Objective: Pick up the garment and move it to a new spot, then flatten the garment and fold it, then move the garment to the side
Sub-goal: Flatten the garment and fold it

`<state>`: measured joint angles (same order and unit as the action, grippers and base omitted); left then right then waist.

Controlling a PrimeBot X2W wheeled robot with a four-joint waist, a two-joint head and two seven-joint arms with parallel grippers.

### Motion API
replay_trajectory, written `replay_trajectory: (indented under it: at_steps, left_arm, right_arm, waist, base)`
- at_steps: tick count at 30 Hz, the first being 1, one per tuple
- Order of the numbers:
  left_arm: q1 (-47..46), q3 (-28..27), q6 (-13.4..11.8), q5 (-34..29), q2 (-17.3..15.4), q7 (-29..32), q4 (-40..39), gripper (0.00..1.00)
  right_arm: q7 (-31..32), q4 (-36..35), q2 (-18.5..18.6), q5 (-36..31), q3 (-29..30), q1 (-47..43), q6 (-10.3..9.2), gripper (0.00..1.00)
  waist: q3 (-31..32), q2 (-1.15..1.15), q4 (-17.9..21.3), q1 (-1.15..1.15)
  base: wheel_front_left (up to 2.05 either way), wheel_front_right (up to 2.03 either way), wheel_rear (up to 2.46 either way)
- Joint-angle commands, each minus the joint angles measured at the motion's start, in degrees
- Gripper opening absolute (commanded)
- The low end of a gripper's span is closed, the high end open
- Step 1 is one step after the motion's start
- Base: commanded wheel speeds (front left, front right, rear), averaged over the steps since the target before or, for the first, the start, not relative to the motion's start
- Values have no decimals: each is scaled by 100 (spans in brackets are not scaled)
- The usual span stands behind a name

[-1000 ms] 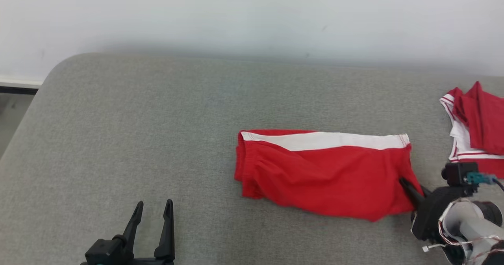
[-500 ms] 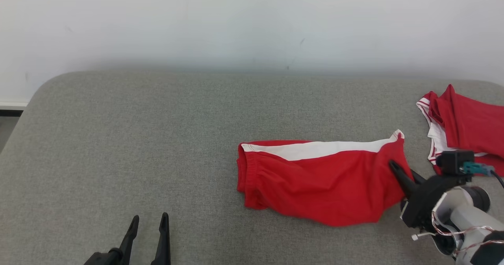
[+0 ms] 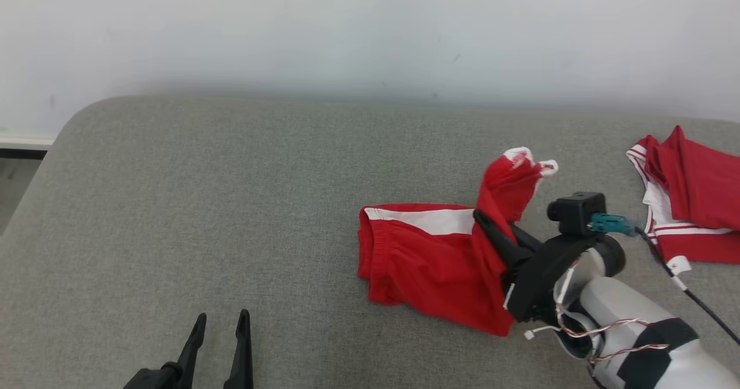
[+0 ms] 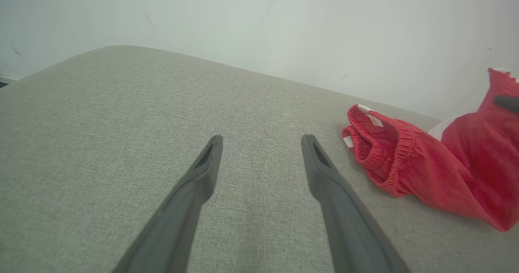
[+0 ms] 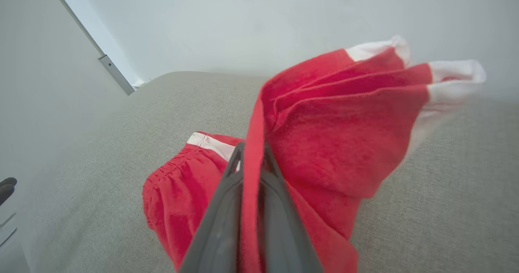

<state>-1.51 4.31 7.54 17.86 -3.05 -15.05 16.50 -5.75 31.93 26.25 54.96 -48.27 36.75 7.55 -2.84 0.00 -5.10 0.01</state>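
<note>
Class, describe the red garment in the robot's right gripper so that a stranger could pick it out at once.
Start at the wide grey cushion against the white wall. Right of its middle lies the red garment with a white stripe. Unlike the other red garment at the far right edge, one end is pinched upward in the right gripper.

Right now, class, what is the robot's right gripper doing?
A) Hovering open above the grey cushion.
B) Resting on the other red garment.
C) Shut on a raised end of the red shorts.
C: the right gripper is shut on a fold of the red shorts, held up in the air.
</note>
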Motion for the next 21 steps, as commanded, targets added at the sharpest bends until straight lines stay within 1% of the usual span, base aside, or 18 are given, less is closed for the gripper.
replay_trajectory:
  at_steps: [1, 3, 10, 11, 21]
  left_arm:
    - [-66, 28, -13, 48, 13, -16, -2, 100]
    - [-124, 74, -13, 62, 16, -16, 16, 100]
    - [-303, 263, -13, 195, 19, -16, 67, 100]
    - [-303, 263, -13, 195, 19, -16, 67, 100]
    - [-456, 357, -13, 348, 19, -16, 79, 100]
  right_arm:
    - [59, 44, -149, -120, 49, 75, -11, 0]
    - [170, 135, -391, -225, 90, 70, -11, 0]
    - [344, 565, -978, -549, 192, 94, -11, 0]
    - [344, 565, -978, -549, 192, 94, -11, 0]
    - [266, 1149, -1486, -818, 151, 93, -11, 0]
  waist:
    - [-74, 0, -84, -1]
    - [-125, 0, -160, -1]
    - [-294, 0, -452, -1]
    - [-294, 0, -452, -1]
    - [-463, 0, -649, -1]
  base:
    - [0, 0, 0]
    - [0, 0, 0]
    - [0, 0, 0]
    - [0, 0, 0]
    - [0, 0, 0]
